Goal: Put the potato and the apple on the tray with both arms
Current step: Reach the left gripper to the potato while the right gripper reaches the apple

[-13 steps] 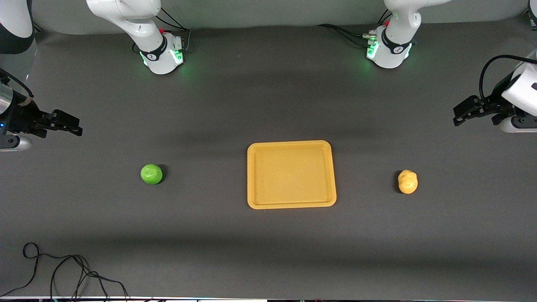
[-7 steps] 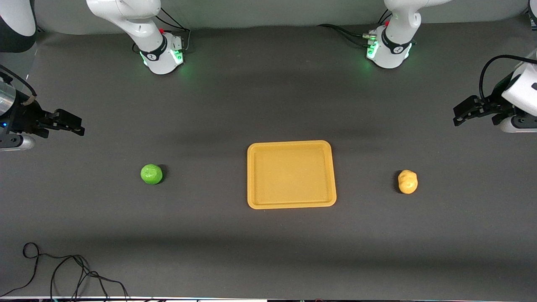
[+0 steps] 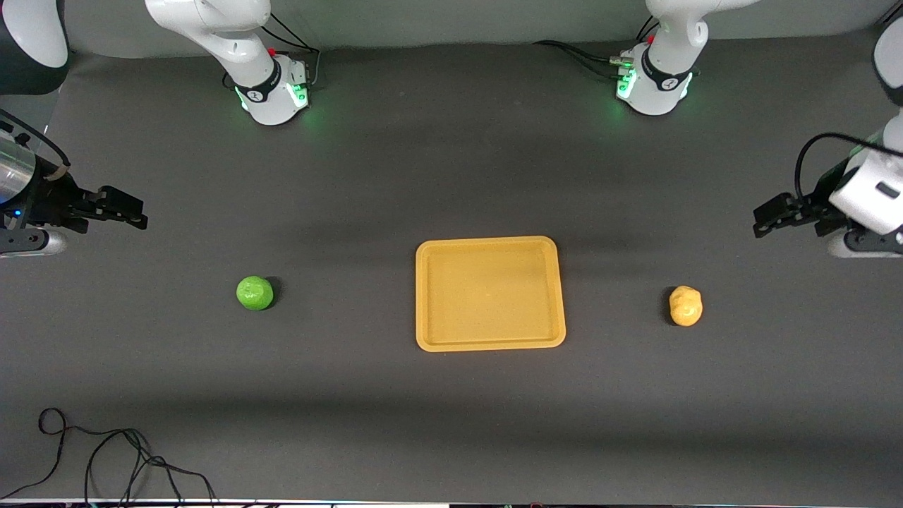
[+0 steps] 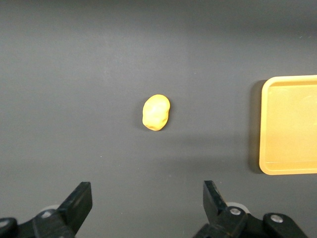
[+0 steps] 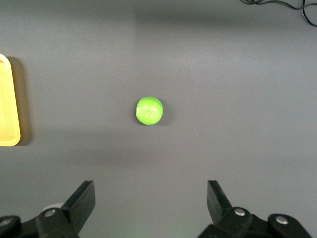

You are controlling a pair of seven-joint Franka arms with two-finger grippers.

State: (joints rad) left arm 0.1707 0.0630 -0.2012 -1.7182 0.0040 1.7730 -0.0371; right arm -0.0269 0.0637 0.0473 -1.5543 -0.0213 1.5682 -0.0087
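Yellow-orange and empty, the tray [image 3: 490, 293] is lying mid-table, with the apple [image 3: 255, 293] resting on the cloth toward the right arm's end and the potato [image 3: 686, 305] toward the left arm's end, each well apart from the tray.

Neither fruit is being held. The right gripper [image 3: 130, 213] is hanging over bare cloth at its own end of the table, fingers spread wide; in its wrist view the apple [image 5: 149, 110] is sitting centred ahead of the gap between the fingers [image 5: 81, 201], with the tray's edge [image 5: 9, 101] showing off to one side. The left gripper [image 3: 769, 215] is likewise hovering over cloth at its end, fingers wide and empty, and its wrist view is showing the potato [image 4: 156, 112] ahead of the gap, slightly off centre, with the tray [image 4: 290, 124] to the side.

Risks from here, as I judge them: the apple is round and glossy, so an off-centre closing could be squirting it out or sending it rolling. The potato is lumpy and lying at a slant, so fingers closing across the wrong axis could be twisting it loose. With both arms heading for one tray, the grippers could be crowding each other over it. A release from too high could be letting the apple roll over the low rim.

No brand, label or readable writing is showing on anything here.
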